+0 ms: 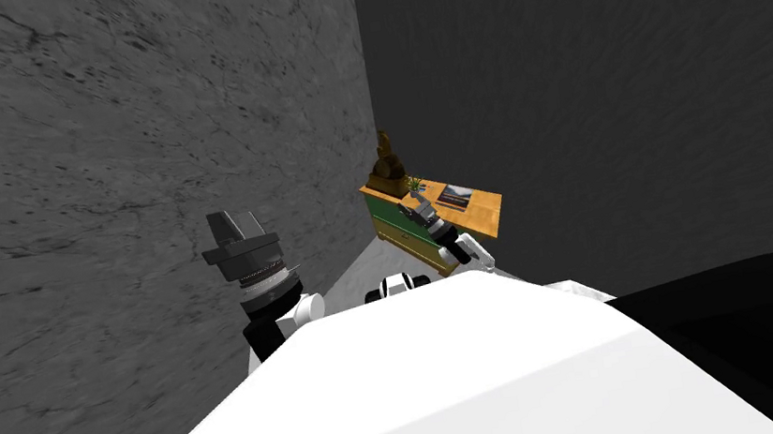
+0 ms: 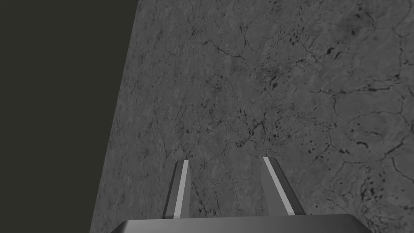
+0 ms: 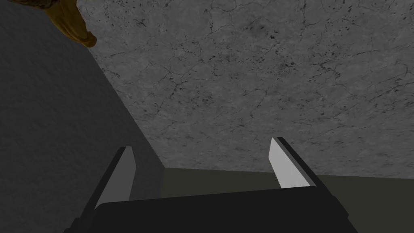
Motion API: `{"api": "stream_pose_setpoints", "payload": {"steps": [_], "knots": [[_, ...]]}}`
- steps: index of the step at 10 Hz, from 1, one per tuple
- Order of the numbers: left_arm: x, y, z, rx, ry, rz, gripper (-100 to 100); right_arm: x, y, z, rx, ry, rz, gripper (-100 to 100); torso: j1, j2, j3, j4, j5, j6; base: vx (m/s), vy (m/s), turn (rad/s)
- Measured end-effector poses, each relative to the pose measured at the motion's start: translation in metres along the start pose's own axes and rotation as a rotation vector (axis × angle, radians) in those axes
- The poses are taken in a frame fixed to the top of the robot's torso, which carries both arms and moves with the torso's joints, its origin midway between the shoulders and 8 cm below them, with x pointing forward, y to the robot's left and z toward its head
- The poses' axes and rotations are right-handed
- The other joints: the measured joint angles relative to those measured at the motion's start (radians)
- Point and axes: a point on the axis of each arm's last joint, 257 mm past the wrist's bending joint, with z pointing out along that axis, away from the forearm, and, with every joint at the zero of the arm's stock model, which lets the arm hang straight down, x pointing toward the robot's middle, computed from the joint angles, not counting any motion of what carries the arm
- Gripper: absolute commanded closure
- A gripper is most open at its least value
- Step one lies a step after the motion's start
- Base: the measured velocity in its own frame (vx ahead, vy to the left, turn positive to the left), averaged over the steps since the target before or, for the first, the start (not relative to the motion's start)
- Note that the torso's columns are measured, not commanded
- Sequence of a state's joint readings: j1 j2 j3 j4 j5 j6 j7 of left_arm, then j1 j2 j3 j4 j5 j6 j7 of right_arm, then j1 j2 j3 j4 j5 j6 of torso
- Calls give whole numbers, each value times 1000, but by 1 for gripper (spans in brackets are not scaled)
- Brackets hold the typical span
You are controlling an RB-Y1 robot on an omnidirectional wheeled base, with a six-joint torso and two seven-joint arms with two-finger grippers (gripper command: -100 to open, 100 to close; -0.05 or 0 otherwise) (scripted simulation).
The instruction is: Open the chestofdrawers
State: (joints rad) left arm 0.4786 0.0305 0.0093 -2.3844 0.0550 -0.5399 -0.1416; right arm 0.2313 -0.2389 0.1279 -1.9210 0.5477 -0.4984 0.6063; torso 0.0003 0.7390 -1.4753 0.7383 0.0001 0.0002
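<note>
Left arm: raised beside the torso. The left gripper [image 2: 224,159] has its two blades spread with nothing between them and faces the veined grey stone wall [image 1: 86,176]. I take it to be parked there, out of the working arm's way.

Right arm: stretched forward. The right gripper [image 3: 202,145] has its blades wide apart and empty, and in the head view it hangs just before the chest's upper front. It looks posed for a reach at a drawer, though I cannot tell whether it touches.

Task's thing: the low chest of drawers with an orange wooden top and a green upper and a yellow lower drawer front [image 1: 485,208] stands in the room's corner, ahead of the robot.

Axis and facing: its long side runs along the darker grey wall [image 1: 624,100], with one end at the corner. The drawer fronts face out toward the robot, so a drawer should pull straight back along the arm.

On top: a brown carved statue [image 1: 388,171] stands at the corner end, with a small green plant [image 1: 414,185] beside it and a flat book [image 1: 455,196] further along.
</note>
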Motion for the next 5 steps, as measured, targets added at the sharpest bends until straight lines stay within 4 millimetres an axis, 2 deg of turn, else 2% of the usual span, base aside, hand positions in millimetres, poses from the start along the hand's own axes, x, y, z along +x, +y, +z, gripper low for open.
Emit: {"api": "stream_pose_setpoints", "payload": {"steps": [1,5], "knots": [[0,0,0,0,0,0,0,6,2,1,-10,18,-52,-100,-1,0,0,0,0,0,47,31,24],[0,0,0,0,0,0,0,30,6,4,-57,80,-235,-100,2,-2,-1,-1,1,0,85,67,-108]]}}
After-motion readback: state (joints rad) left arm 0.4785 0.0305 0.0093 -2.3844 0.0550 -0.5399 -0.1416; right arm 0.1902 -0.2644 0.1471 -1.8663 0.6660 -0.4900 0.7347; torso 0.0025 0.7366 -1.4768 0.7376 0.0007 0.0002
